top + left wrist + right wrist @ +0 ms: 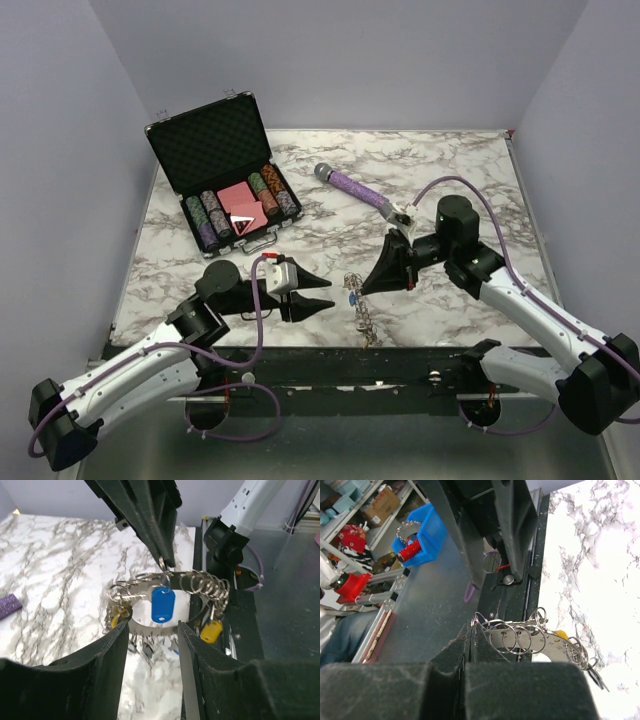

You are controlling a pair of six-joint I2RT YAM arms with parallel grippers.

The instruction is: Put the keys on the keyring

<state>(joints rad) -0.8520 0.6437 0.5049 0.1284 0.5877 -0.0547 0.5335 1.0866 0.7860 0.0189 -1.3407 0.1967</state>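
At the upper left of the overhead view an open black case (208, 140) sat on the marble table (470, 190), with rows of poker chips (207, 217) in its tray. Below it, toward the lower left, the left gripper (328, 291) was held well above the table and pointed toward the frame's centre. Its fingers (100, 670) were spread apart with nothing between them, and their tips stood just short of the keyring.

The keyring (550, 644) was near the bottom centre of the overhead view, close to the table's near edge and between the two grippers. In the left wrist view a blue key (161, 605) hung in the middle of the ring. A yellow key (211, 630) hung at its right side and a second yellow cap (118, 618) showed at its left. A row of small wire loops (207, 586) was strung along the ring's upper right edge.

Right of centre, the right gripper (366, 290) reached level toward the ring. Its fingers (452, 657) were pressed together, pinching the thin wire at the keyring's edge, just above the blue key.

Above that gripper, in the upper middle of the overhead view, a purple microphone (352, 187) lay aslant on the table, well apart from the keyring.
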